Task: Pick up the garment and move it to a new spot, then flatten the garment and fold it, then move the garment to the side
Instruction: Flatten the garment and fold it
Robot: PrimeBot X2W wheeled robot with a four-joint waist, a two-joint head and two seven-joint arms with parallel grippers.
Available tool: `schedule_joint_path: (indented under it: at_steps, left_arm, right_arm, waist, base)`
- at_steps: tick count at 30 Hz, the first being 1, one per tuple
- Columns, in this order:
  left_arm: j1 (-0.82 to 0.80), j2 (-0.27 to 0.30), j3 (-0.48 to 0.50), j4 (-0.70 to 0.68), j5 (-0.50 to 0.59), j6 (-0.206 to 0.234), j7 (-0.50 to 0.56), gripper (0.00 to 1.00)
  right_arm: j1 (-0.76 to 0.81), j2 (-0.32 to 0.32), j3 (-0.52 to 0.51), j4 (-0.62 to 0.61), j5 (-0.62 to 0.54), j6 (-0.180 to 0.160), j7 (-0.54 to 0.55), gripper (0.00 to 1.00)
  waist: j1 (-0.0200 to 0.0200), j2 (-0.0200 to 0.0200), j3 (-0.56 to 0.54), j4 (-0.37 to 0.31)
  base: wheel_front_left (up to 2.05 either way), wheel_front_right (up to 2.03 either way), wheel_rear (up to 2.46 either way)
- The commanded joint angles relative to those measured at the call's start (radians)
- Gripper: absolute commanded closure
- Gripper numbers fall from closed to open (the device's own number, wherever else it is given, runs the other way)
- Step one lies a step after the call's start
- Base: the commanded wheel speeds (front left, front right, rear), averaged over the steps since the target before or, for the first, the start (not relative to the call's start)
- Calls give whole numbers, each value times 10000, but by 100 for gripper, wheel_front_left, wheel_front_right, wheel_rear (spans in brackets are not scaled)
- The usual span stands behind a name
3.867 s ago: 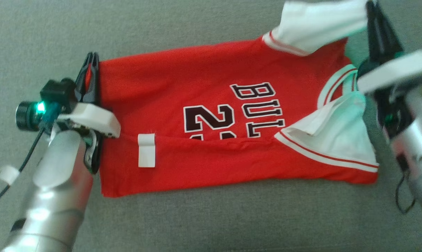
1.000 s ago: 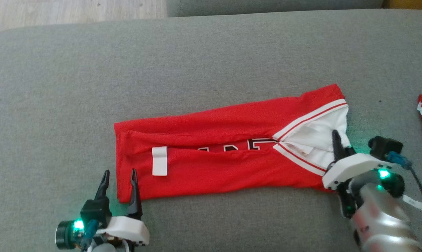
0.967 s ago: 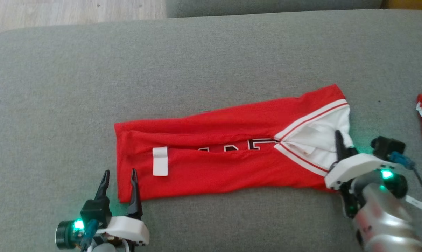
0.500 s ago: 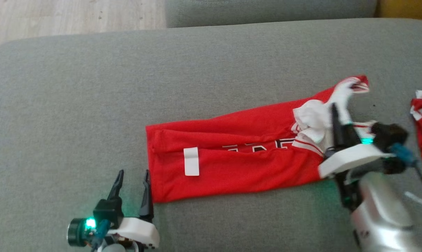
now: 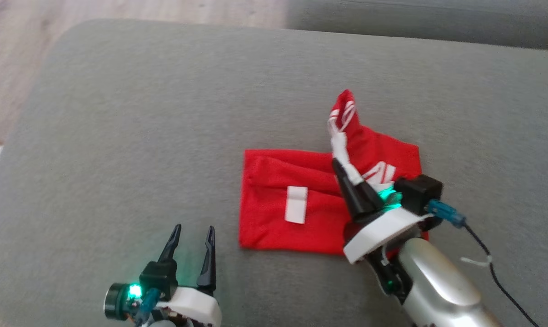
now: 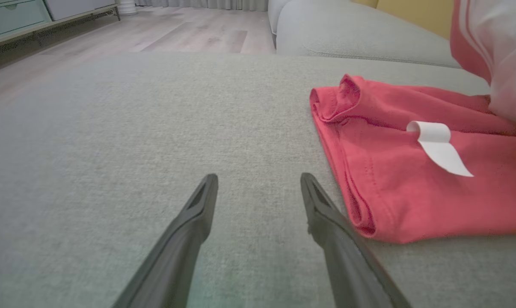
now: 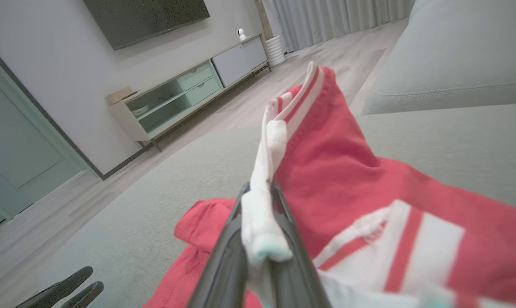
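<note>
Between the right pincer point(image 5: 338, 167) fingers: the white-trimmed end of the jersey point(image 5: 274, 181), pinched. Jaws are pressed together on a wad of white fabric, clear in the right wrist view. That end is lifted off the sofa point(image 5: 142, 113). Red cloth with white stripes peaks just past the fingertips, then drapes down to the pincer's right. The rest of the jersey lies flat on the sofa, under and left of the right pincer, with a fold line across it. White tag point(image 5: 296, 204) sits on the flat part, just left of the right pincer's fingers. Left wrist view shows its far end curled up off the cloth.

Left pincer point(image 5: 194, 229): spread, nothing between the jaws, fingers low over bare sofa, pointing away from the robot. The jersey's near corner is just right of its right finger; head view shows a gap, so not touching. From the left wrist, the hem runs away from that finger, with a rolled lump at the far corner.

Black cable point(image 5: 496, 281) trails off behind the right pincer. Wood floor point(image 5: 10, 45) lies beyond the sofa edge, far left of the left pincer. Right wrist view background: low cabinet point(image 7: 176, 98) against the wall, dark screen point(image 7: 146, 17) above it, both well past the pinched cloth.
</note>
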Motion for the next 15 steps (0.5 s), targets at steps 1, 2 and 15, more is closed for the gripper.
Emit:
schedule_joint_path:
  at_steps: [1, 2, 15]
  left_arm:
    - [-127, 36, 200, -233, -76, 40, -95, 0]
    - [-113, 36, 152, -237, -102, 46, -95, 0]
    - [-222, 35, 169, -319, -153, 185, -95, 0]
  right_arm:
    - [-437, 196, 387, -217, 164, -9, -64, 100]
    - [-489, 211, 535, -158, 260, -9, -64, 100]
    - [-993, 211, 1375, -270, 1949, -9, -64, 0]
  waist:
    - [0, 0, 65, 581]
    - [0, 0, 87, 729]
    - [0, 0, 30, 374]
  base:
    - [0, 0, 0]
    - [0, 0, 0]
    - [0, 0, 0]
